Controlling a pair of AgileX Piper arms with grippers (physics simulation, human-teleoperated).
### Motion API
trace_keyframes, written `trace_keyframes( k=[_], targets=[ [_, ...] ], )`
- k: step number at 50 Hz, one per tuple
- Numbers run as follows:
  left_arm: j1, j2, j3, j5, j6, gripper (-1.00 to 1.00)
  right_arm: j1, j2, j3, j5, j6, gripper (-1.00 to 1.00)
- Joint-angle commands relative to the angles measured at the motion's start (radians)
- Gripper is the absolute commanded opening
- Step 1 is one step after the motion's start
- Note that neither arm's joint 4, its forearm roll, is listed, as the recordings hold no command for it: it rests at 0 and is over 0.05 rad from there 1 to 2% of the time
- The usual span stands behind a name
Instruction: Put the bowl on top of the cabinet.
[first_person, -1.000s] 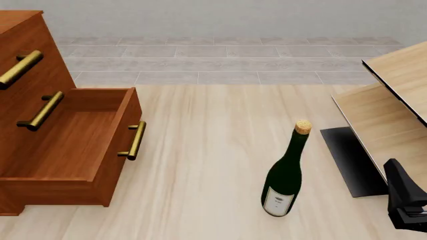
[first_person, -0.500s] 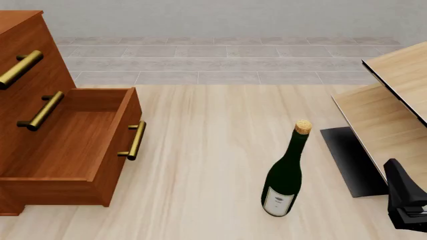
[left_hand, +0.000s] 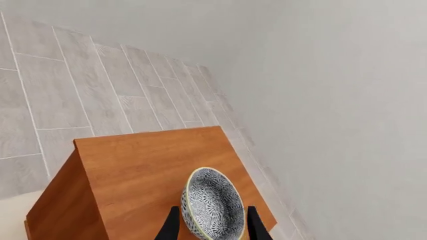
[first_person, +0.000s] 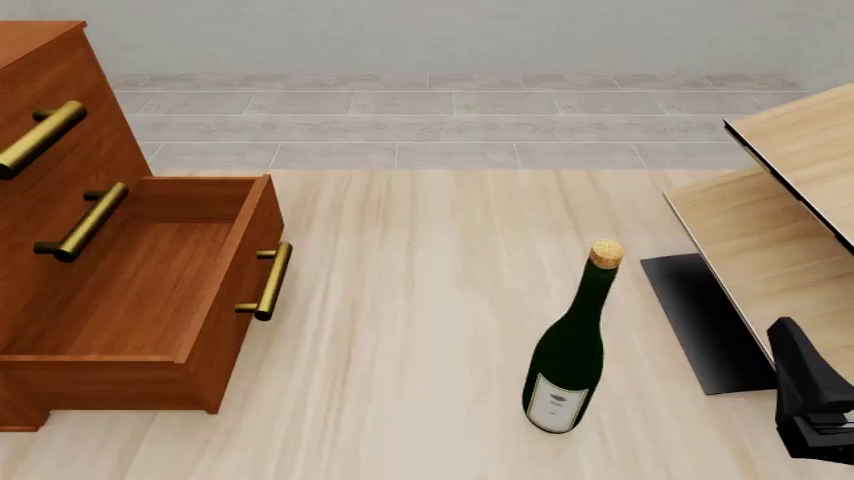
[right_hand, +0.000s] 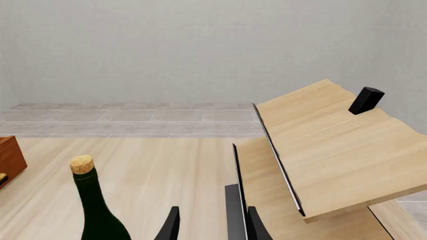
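In the left wrist view the bowl (left_hand: 212, 205), blue-white speckled inside with a pale rim, stands on edge between the two black fingers of my left gripper (left_hand: 211, 214), which is open around it. It rests on the flat top of the reddish-brown cabinet (left_hand: 140, 170). In the front view the cabinet (first_person: 60, 140) fills the left side, its lower drawer (first_person: 147, 290) pulled open, while the bowl and left gripper are out of frame. My right gripper (right_hand: 212, 216) is open and holds nothing.
A dark green wine bottle (first_person: 571, 350) with a cork stands upright on the table, right of centre. Pale light-wood furniture (first_person: 787, 210) with a black panel (first_person: 701, 320) occupies the right side, and my right arm (first_person: 811, 400) sits low beside it.
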Motion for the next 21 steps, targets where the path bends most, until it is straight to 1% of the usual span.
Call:
trace_keyframes(
  k=[1, 2, 4, 5, 7, 9, 10, 14, 17, 18, 21],
  targets=[
    [-0.018, -0.035, -0.024, 0.002, 0.015, 1.00, 0.000, 0.000, 0.000, 0.000, 0.000, 1.00],
    [-0.018, -0.035, -0.025, 0.002, 0.015, 1.00, 0.000, 0.000, 0.000, 0.000, 0.000, 1.00],
    [0.012, -0.054, -0.017, -0.021, 0.028, 1.00, 0.000, 0.000, 0.000, 0.000, 0.000, 1.00],
    [-0.002, -0.053, -0.018, -0.014, 0.021, 1.00, 0.000, 0.000, 0.000, 0.000, 0.000, 1.00],
    [0.018, -0.068, -0.028, -0.022, 0.029, 1.00, 0.000, 0.000, 0.000, 0.000, 0.000, 1.00],
    [0.001, -0.065, -0.030, -0.011, 0.021, 1.00, 0.000, 0.000, 0.000, 0.000, 0.000, 1.00],
    [0.010, -0.076, -0.031, -0.019, 0.026, 1.00, 0.000, 0.000, 0.000, 0.000, 0.000, 1.00],
    [-0.005, -0.097, -0.029, -0.031, 0.033, 1.00, 0.000, 0.000, 0.000, 0.000, 0.000, 1.00],
    [-0.033, -0.115, -0.019, -0.043, 0.015, 1.00, 0.000, 0.000, 0.000, 0.000, 0.000, 1.00],
    [-0.042, -0.135, -0.023, -0.056, 0.041, 1.00, 0.000, 0.000, 0.000, 0.000, -0.001, 1.00],
    [-0.069, -0.184, 0.001, -0.075, 0.057, 1.00, 0.000, 0.000, 0.000, 0.000, 0.000, 1.00]
  ],
)
